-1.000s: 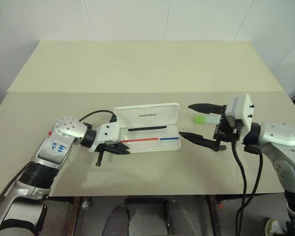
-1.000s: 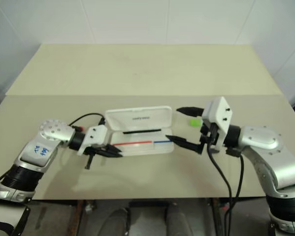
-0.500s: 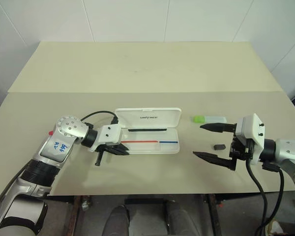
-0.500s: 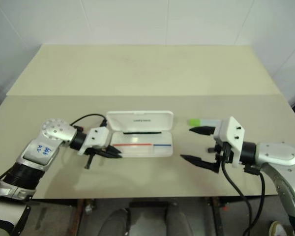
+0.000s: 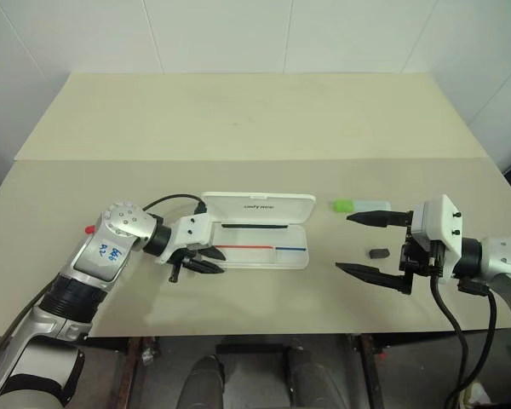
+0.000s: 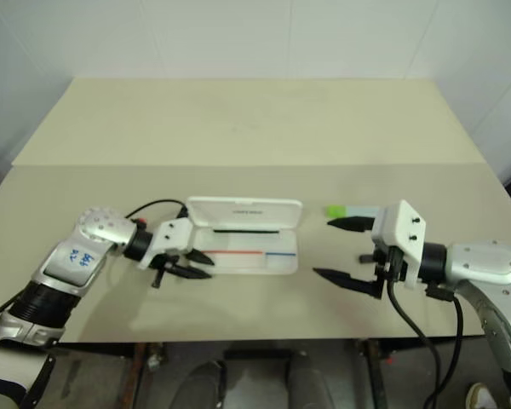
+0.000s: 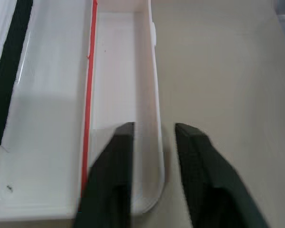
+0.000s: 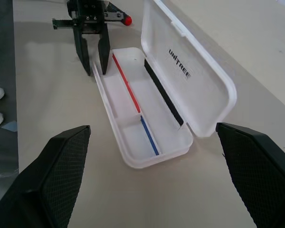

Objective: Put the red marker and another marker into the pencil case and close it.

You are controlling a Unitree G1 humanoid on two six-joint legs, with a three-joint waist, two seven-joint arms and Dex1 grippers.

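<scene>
So the flat white hard-plastic pencil case with rounded corners is lying open on the beige tabletop, lid hinged back with the little dark UNITREE lettering showing. Inside the tray there's just a thin red stripe and a blue stripe running along the middle plus a black strip at the lid side, and no marker sits in either compartment. The left gripper is at the case's left end with its two black fingers a bit apart, straddling the tray's front wall: one inside the tray, one outside over the table, not clamped on anything. The short green-capped highlighter with the pale translucent body lies on the table to the right of the case, well outside it. The right gripper hangs near it, claw spread wide, empty, with a small dark block on the table between its fingers. Couldn't spot the red marker for sure; only a small red tip pokes out behind the left gripper.
</scene>
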